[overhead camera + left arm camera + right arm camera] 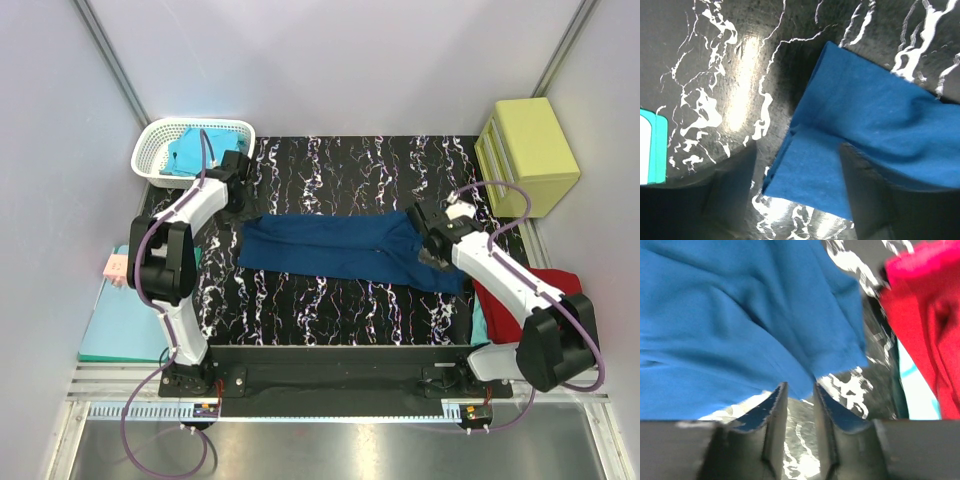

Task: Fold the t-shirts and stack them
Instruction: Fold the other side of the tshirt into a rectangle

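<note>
The navy blue t-shirt lies folded into a long strip across the black marbled table; its chest print is hidden. My left gripper hovers over the strip's left end, jaws wide open, with a folded corner of the shirt lying between the fingers. My right gripper is low over the strip's right end, jaws open only narrowly. The shirt's edge lies just past the fingertips, with bare table showing in the gap. A red t-shirt lies at the right over a turquoise one.
A white basket holding a turquoise shirt stands at the back left. A yellow drawer box stands at the back right. The teal clipboard lies off the table's left edge. The red shirt is close beside my right gripper.
</note>
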Controlling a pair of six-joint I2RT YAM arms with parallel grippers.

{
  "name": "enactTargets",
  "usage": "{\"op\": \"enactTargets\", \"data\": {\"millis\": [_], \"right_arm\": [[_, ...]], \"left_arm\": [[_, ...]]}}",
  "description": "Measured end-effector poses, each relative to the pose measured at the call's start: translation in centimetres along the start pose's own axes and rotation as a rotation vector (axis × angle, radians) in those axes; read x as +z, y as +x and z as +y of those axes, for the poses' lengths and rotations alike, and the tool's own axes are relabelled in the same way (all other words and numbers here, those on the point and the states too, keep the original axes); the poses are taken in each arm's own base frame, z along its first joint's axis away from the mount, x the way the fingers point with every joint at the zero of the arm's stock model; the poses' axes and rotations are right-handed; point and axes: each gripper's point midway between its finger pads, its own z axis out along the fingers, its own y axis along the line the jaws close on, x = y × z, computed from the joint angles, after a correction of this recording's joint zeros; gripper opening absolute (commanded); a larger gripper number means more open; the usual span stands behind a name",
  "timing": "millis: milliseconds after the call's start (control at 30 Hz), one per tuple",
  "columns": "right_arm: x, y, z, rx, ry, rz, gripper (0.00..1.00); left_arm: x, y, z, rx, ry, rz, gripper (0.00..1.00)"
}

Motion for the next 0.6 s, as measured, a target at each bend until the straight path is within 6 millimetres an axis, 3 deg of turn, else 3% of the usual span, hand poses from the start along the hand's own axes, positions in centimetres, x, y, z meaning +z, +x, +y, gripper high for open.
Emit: {"op": "enactTargets", "data": {"millis": [167, 267, 400, 600], "right_arm": [[-1.6, -5.0, 4.0, -0.030, -0.087, -0.083, 0.37], [-1.3, -7.2, 6.6, -0.047, -0.120, -0.109, 0.35], [1.4, -6.0, 8.0, -0.106, -0.110, -0.047, 0.33], [4.9, -3.7, 8.4, -0.159, -0.086, 0.046, 0.31]], "left_arm": [[-2.6, -2.0, -1.4, -0.002, 0.050, -0.078, 0.79], [-3.7, -4.0, -2.8, -0.010, 0.099, -0.136, 0.76], [-3.6, -4.0, -3.7, -0.003, 0.124, -0.136, 0.74], [-0.7, -1.2, -3.6, 0.023, 0.101, -0.049, 0.71]]}}
